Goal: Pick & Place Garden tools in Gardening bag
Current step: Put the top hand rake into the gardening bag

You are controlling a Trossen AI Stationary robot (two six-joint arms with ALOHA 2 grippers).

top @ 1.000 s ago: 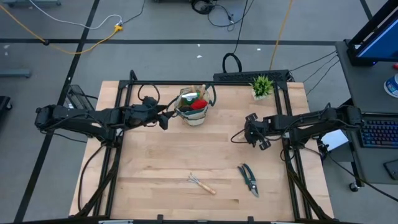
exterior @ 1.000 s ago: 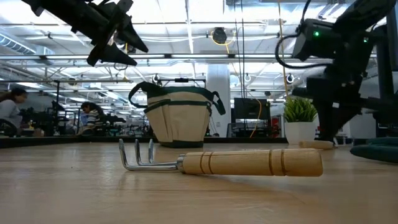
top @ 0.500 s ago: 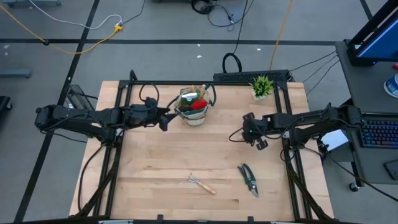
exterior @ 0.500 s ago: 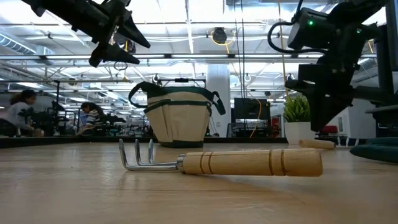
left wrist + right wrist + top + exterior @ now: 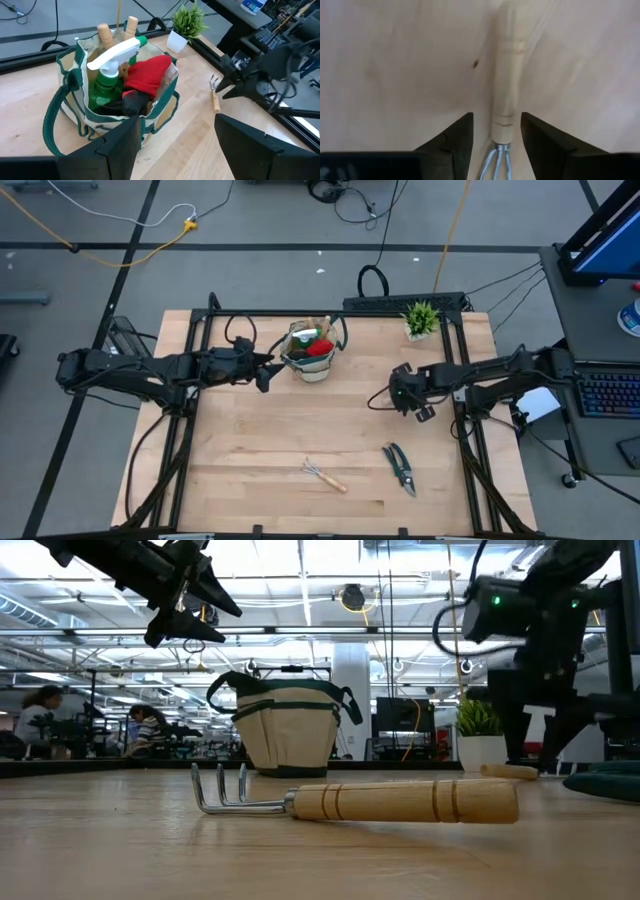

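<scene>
Toward the bench's far edge, left of centre: left gripper (image 5: 262, 372), fingers spread wide and empty, hung just beside the bag (image 5: 312, 372), apparently waiting.

Bag: upright near the middle of the far edge, mouth up. It held a spray bottle (image 5: 107, 70), nozzle uppermost, a glove (image 5: 145, 75) and two wooden handles (image 5: 105, 32) standing on end, so most of the packing looked done.

Rake (image 5: 325, 475): flat near the near edge, centre. Long axis diagonal, tines toward the far-left corner, handle toward the near-right corner.

Shears (image 5: 402, 468): flat, right of the rake, well apart from it. Long axis roughly far-to-near, slightly slanted. Which end carried the blades, unclear.

Right gripper (image 5: 408, 398): right of centre, low over a second rake (image 5: 504, 90). Fingers parted, straddling the handle without touching it. Handle ran in line with the gap, probably lined up for a grasp.

Plant (image 5: 421, 318): far-right corner, no task item.
</scene>
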